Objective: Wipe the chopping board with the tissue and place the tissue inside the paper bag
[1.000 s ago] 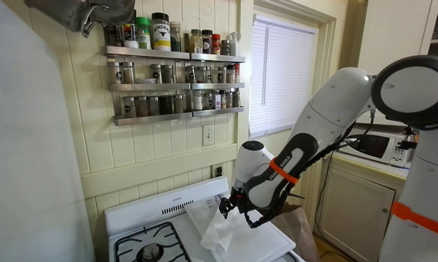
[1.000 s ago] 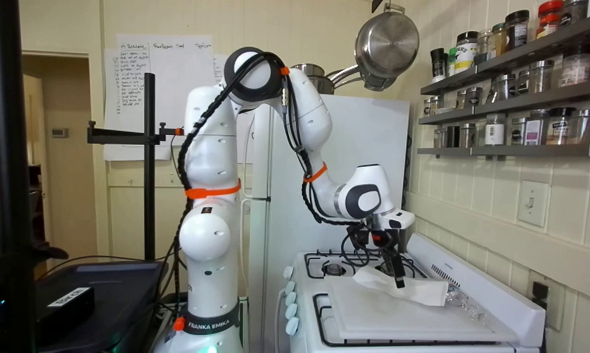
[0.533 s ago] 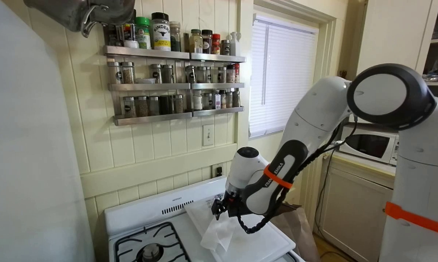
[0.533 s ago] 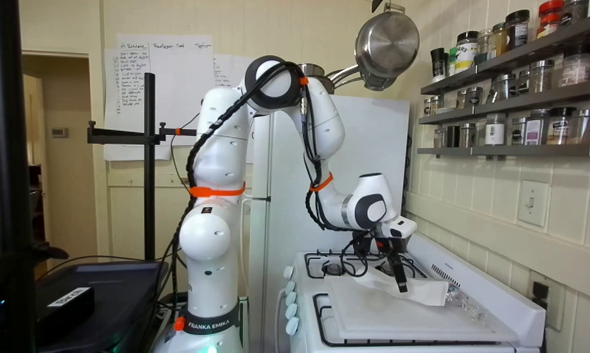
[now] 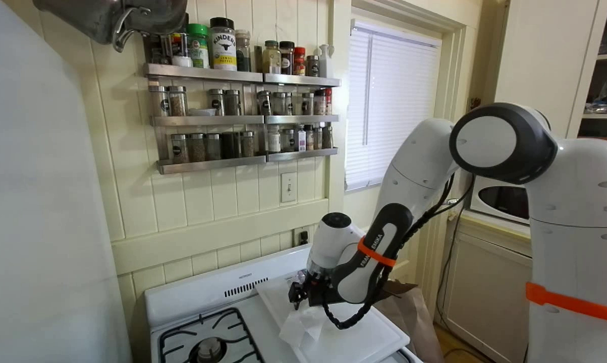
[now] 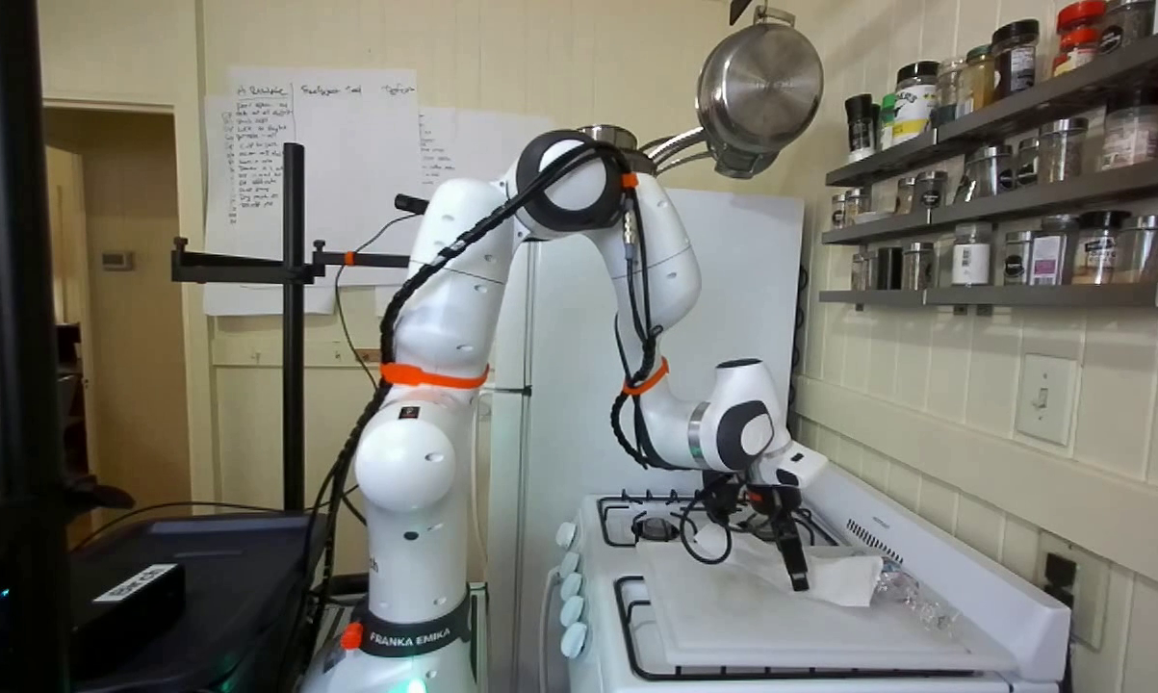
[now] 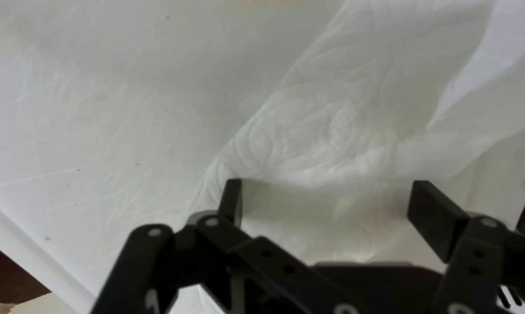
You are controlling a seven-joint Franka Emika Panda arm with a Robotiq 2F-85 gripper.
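The pale chopping board (image 5: 361, 335) lies on the stove and also shows in an exterior view (image 6: 781, 635) and the wrist view (image 7: 92, 126). The crumpled white tissue (image 5: 300, 327) lies partly on the board and hangs past its edge; it also shows in an exterior view (image 6: 850, 580) and the wrist view (image 7: 306, 135). My gripper (image 7: 327, 194) is open, its fingers spread over the tissue. In an exterior view the gripper (image 6: 798, 580) points down at the tissue; whether the tips touch it is unclear. The brown paper bag (image 5: 409, 315) stands beside the stove.
The white stove (image 5: 273, 322) has black burner grates (image 5: 210, 338) next to the board. Crumpled clear plastic (image 6: 915, 597) lies at the board's wall side. The stove's raised back panel (image 6: 935, 558) and spice shelves (image 5: 247, 118) are along the wall.
My gripper has moved lower and toward the stove's back panel, over the tissue. The tissue's edge has shifted slightly. The board and bag have not moved.
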